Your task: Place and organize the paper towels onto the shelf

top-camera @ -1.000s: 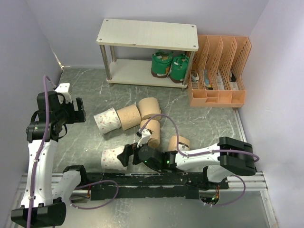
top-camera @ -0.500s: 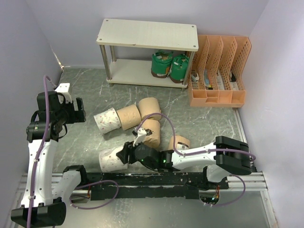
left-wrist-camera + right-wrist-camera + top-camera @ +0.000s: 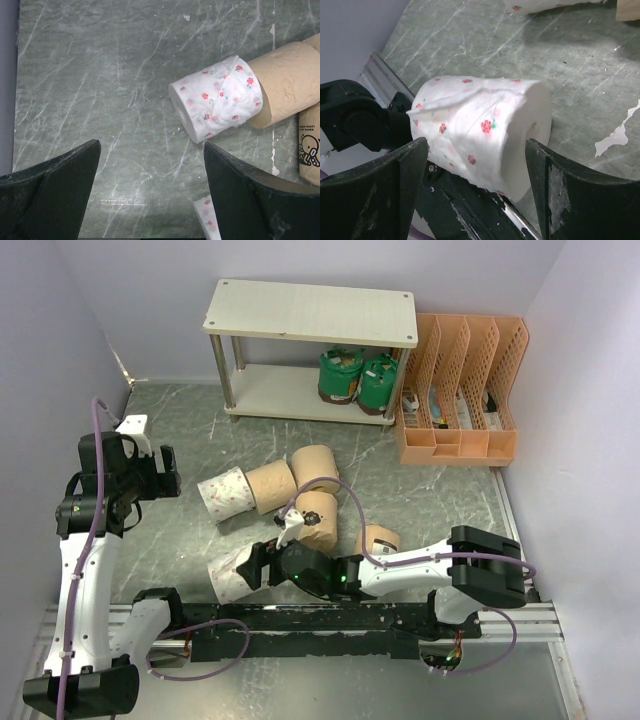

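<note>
White floral roll [image 3: 485, 131] | lying between spread fingers of right tool [image 3: 476, 150]

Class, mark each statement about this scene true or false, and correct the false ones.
1. Two green rolls stand on the shelf's lower board. True.
2. The right gripper is shut on a tan roll. False: it is open, straddling a white patterned roll.
3. The left gripper is open and holds nothing. True.
4. The orange organizer stands left of the shelf. False: it stands on its right.
</note>
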Robot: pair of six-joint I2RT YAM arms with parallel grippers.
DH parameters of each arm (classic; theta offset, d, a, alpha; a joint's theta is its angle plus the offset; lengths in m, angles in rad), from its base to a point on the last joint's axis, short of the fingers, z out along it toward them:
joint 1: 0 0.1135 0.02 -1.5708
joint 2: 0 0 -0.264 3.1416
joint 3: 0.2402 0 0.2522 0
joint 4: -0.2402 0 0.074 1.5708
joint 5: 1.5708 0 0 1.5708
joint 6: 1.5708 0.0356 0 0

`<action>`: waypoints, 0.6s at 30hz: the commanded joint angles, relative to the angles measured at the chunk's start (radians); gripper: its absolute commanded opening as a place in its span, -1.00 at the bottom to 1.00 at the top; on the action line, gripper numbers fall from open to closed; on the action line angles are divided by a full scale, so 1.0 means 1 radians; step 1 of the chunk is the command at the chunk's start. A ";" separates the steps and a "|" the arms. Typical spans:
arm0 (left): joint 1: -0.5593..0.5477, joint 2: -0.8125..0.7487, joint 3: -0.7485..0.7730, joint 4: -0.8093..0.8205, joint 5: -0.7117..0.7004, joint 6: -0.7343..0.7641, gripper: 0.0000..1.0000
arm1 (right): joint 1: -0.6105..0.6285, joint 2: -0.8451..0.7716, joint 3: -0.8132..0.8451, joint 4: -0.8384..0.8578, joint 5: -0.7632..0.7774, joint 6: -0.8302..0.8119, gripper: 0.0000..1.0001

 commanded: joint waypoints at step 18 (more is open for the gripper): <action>0.009 -0.014 -0.011 0.035 -0.033 -0.011 0.89 | 0.001 -0.046 0.086 0.006 -0.155 -0.310 -0.88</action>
